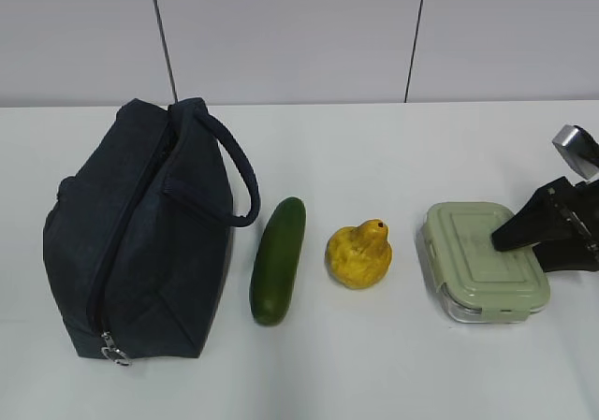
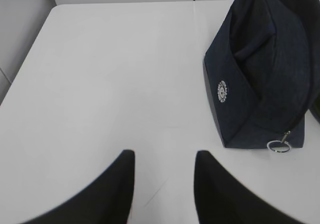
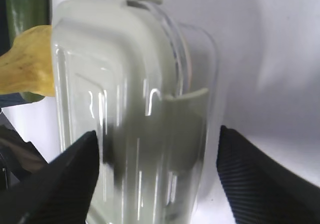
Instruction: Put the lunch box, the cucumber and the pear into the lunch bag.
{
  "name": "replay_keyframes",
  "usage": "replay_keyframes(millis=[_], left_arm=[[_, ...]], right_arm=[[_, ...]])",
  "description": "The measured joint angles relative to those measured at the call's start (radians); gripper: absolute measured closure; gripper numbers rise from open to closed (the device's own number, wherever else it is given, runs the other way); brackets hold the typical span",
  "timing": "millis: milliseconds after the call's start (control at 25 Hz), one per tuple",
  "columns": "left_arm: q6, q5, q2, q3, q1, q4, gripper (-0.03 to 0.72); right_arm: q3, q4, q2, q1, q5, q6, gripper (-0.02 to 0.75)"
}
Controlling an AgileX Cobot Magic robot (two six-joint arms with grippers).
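Right tool (image 3: 157, 179) is standing open around the lunch box (image 1: 482, 261), one finger each side. It should squeeze gently, staying centered, before lifting.

You have bright, even, diffuse light over the white table (image 1: 393, 158), which reads almost washed out in the exterior view. Shadows stay soft and short: a faint one hugs the near side of the cucumber (image 1: 277, 259), another sits under the pear (image 1: 359, 254). The bag (image 1: 140, 242) is so dark that its folds barely show. In the right wrist view the box (image 3: 130, 114) sits very close and slightly soft, with white streaks of glare down its lid and a grey shadow to its right. In the left wrist view the fingers (image 2: 100, 194) below the bag are blurred at their edges.
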Motion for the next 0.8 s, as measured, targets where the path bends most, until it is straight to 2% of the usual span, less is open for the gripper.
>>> replay_keyframes(millis=[120, 360, 800], left_arm=[[0.000, 0.000, 0.000, 0.000, 0.000, 0.000, 0.446], [0.000, 0.000, 0.000, 0.000, 0.000, 0.000, 0.446], [0.000, 0.000, 0.000, 0.000, 0.000, 0.000, 0.446]], right_arm=[[0.000, 0.002, 0.002, 0.000, 0.000, 0.000, 0.173], [0.000, 0.002, 0.002, 0.000, 0.000, -0.002, 0.232], [0.000, -0.002, 0.002, 0.000, 0.001, -0.002, 0.241]])
